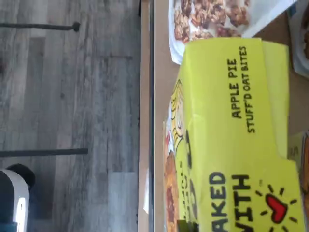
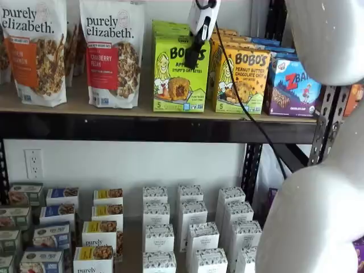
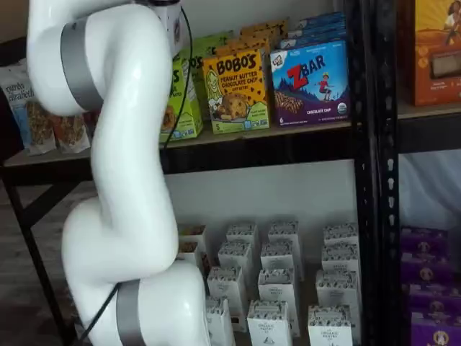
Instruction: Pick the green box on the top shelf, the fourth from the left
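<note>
Long tan wooden top shelf (image 2: 68, 105) with thick black steel front beam runs across upper half of frame in both shelf views, on black perforated uprights (image 3: 374, 180). Standing on board, left to right: two white granola pouches (image 2: 111, 51), lime-green cardboard box (image 2: 179, 77), yellow-orange peanut butter box (image 2: 242, 79), blue bar box (image 2: 293, 85). Further rows stand behind. Lower centre: white cartons (image 2: 190, 227) in rows on lower level. Grey plank floor (image 1: 72, 96) visible in wrist view.

On the top shelf (image 2: 142, 122) stand two Purely Elizabeth granola bags (image 2: 111, 51), one green box (image 2: 179, 74) at the front of its row, one yellow-orange Bobo's box (image 2: 242, 79) at the front, and one blue Zbar box (image 2: 293, 85) at the front.
</note>
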Action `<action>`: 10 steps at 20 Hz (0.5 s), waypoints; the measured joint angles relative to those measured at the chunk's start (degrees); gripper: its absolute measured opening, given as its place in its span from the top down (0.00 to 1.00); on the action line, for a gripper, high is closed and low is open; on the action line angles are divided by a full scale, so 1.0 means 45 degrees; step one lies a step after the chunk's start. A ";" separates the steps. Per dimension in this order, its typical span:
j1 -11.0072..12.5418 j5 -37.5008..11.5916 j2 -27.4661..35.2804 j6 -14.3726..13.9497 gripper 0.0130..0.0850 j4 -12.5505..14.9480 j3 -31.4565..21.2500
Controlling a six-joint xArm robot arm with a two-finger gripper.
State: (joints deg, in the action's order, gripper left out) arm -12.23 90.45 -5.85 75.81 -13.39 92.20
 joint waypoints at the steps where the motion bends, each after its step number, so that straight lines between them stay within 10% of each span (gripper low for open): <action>1: 0.0000 0.0077 -0.0014 -0.0014 0.78 -0.0053 0.0035; 10: 0.0010 0.0353 -0.0745 -0.0093 0.78 -0.0165 -0.0374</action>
State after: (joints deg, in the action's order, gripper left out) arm -12.18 92.04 -9.20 75.39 -14.13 90.51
